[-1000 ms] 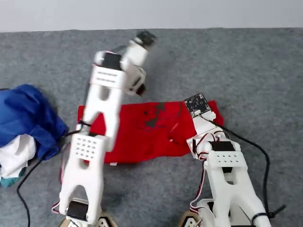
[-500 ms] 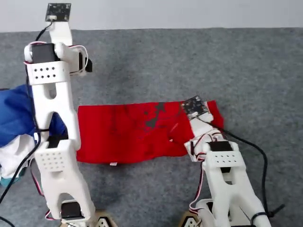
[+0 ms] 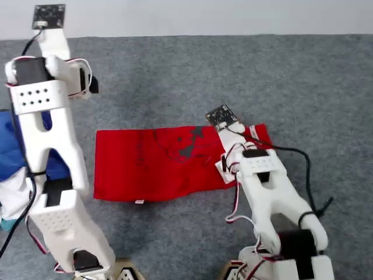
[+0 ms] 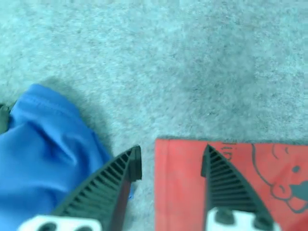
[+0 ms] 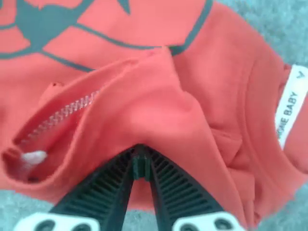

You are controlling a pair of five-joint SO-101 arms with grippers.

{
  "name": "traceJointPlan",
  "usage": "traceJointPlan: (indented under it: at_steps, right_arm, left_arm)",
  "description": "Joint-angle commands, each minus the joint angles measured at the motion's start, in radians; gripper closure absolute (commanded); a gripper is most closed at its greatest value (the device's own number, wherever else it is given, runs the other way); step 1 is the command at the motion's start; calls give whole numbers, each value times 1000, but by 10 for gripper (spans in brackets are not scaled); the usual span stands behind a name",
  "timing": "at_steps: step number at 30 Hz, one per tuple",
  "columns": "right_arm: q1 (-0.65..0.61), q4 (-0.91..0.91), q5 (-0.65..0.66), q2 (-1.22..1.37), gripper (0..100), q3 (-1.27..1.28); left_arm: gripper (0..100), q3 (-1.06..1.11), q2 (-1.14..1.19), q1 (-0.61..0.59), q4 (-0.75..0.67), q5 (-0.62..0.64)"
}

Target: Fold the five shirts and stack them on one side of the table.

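The red shirt (image 3: pixel 157 163) runs lengthwise from claw to claw, collar end at the right claw (image 5: pixel 139 161), which is clamped on a fold. The left claw (image 4: pixel 172 159) hangs part open over the other end.

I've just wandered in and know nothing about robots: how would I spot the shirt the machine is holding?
Start at the grey table; across its middle lies the red shirt, spread flat. It alone is red with a dark print, pinched at one end by the right gripper, unlike the bunched blue shirt off to one side.
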Motion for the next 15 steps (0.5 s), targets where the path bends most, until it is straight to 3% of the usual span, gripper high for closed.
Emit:
traceJointPlan:
  at_steps: [1, 10, 15]
  right_arm:
    - [22, 7, -5, -12, 989, -68]
    - [136, 42, -3, -156, 989, -69]
    - [128, 35, -3, -163, 989, -75]
  left_arm:
    - [794, 33, -78, -20, 23, 9]
    - [794, 88, -106, -49, 23, 9]
    - [794, 87, -106, -46, 23, 9]
